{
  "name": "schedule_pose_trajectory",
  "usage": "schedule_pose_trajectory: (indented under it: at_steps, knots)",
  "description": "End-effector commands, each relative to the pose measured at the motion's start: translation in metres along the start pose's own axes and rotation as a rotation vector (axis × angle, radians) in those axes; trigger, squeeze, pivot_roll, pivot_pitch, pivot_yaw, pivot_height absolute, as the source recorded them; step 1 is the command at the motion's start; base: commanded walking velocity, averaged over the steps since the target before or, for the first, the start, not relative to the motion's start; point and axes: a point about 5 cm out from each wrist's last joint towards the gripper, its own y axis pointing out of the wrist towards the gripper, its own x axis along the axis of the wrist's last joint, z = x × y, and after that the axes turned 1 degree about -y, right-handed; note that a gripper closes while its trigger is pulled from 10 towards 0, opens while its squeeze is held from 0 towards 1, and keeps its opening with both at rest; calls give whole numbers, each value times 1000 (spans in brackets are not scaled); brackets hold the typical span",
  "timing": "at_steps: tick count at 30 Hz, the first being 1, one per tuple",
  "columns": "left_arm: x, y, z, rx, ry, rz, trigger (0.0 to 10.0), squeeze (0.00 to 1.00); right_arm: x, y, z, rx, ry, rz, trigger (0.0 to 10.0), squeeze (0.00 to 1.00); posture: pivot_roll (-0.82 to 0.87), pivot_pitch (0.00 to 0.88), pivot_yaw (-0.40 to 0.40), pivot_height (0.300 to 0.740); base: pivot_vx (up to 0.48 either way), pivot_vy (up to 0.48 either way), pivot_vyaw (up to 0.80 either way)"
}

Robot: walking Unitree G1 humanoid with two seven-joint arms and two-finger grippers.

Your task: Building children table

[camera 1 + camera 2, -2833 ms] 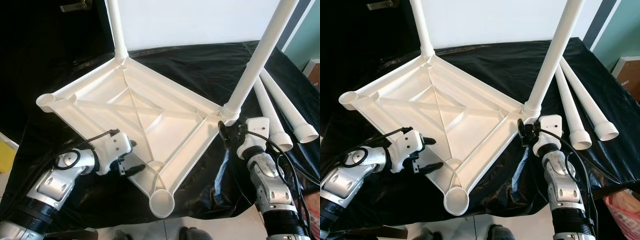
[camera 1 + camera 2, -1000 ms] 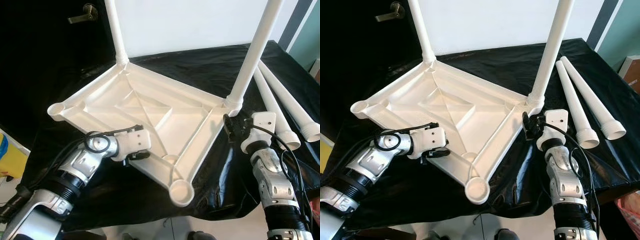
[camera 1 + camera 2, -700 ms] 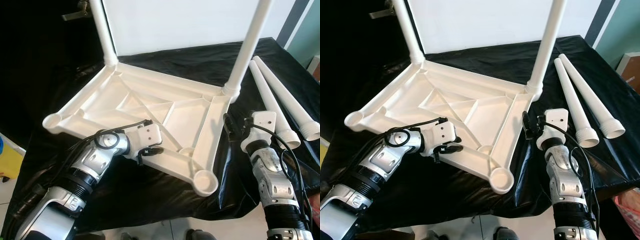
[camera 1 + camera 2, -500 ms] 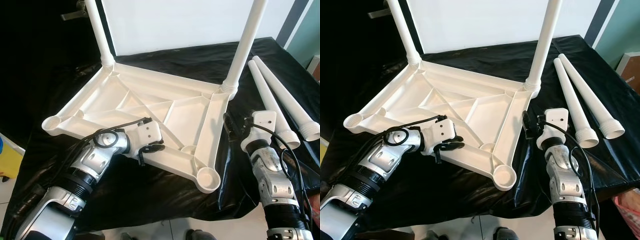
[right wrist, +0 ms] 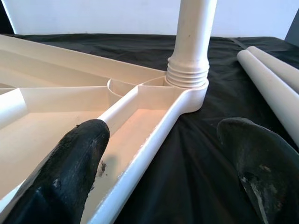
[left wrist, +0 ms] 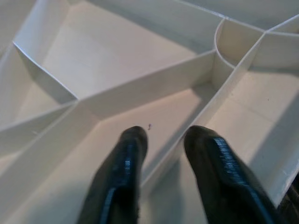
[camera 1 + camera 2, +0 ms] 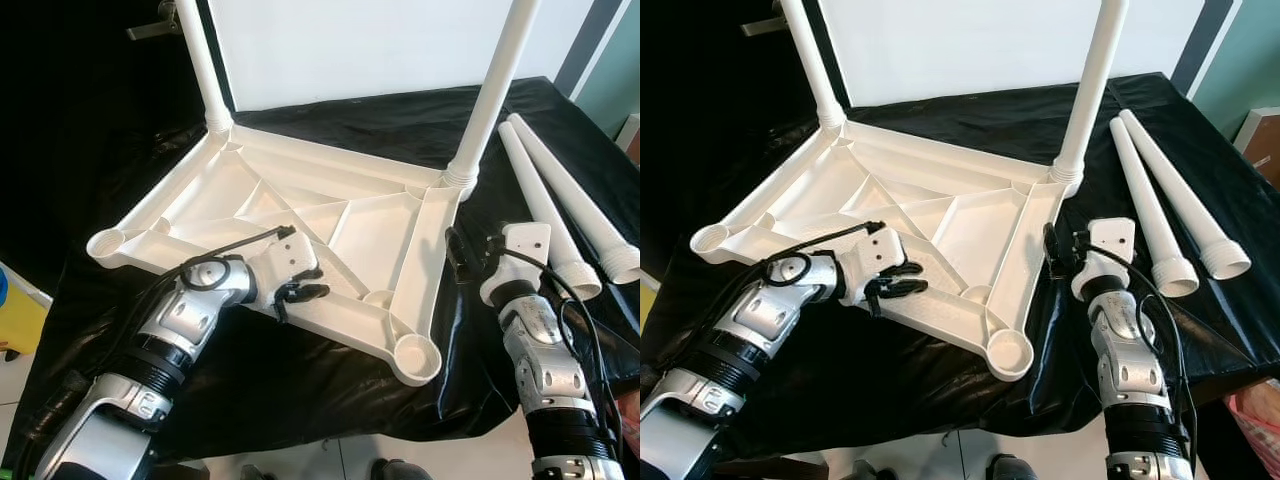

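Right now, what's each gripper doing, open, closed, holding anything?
Left gripper: open, astride a rib of the upturned tabletop.
Right gripper: open, holding nothing, beside the tabletop's edge.

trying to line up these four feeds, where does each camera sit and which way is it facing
Left eye view: on the head, looking forward and down at the upturned tabletop on the black sheet; both silver arms show.
Right eye view: the other stereo eye, same scene, with the loose legs at the robot's right.
Left wrist view: along the left gripper, fingers astride a tabletop rib.
Right wrist view: along the open right gripper toward the screwed-in leg.
Shared: that leg shows in the eye views and the right wrist view.
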Motion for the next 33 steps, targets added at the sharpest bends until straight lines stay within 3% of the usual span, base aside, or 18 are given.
schedule_pose_trajectory:
  at_steps: [1, 4, 5, 9, 13, 17, 19, 26, 27, 33]
  knots:
    - [-5, -2, -3, -26, -17, 6, 10000, 1000, -3, -2, 1, 5, 16, 4, 10000, 0, -104, 109, 62, 740, 0, 0, 0]
    - [-6, -3, -5, -54, 20, 18, 10000, 1000, -3, -3, 3, 9, 20, 6, 10000, 0, -105, 109, 64, 740, 0, 0, 0]
    - [-5, -4, -7, -72, 34, 11, 10000, 0, -4, -3, 3, 11, 22, 7, 10000, 0, -105, 109, 64, 740, 0, 0, 0]
    - [-3, -3, -4, -49, 15, -3, 10000, 0, -4, -3, 4, 13, 25, 9, 10000, 0, -105, 109, 64, 740, 0, 0, 0]
    - [-10, 5, 1, 18, 12, 77, 10000, 0, -4, -3, 4, 10, 28, 8, 10000, 0, -97, 115, 57, 740, 0, 0, 0]
    - [-12, 9, 4, 52, 10, 97, 10000, 0, -4, -2, 4, 11, 29, 7, 10000, 0, -95, 115, 55, 740, 0, 0, 0]
    - [-16, 18, 10, 136, -16, 157, 10000, 0, -3, -1, 4, 10, 29, 5, 10000, 0, -90, 116, 51, 740, 0, 0, 0]
    - [-20, 21, 17, 209, -100, 206, 9922, 0, -3, -1, 3, 8, 27, 4, 10000, 0, -90, 117, 49, 740, 0, 0, 0]
    - [-21, 20, 18, 220, -110, 211, 157, 0, -2, 0, 3, 8, 28, 3, 10000, 0, -91, 117, 50, 740, 0, 0, 0]
    - [-23, 16, 24, 276, -123, 210, 0, 0, -2, 0, 3, 2, 30, 1, 10000, 0, -93, 117, 52, 740, 0, 0, 0]
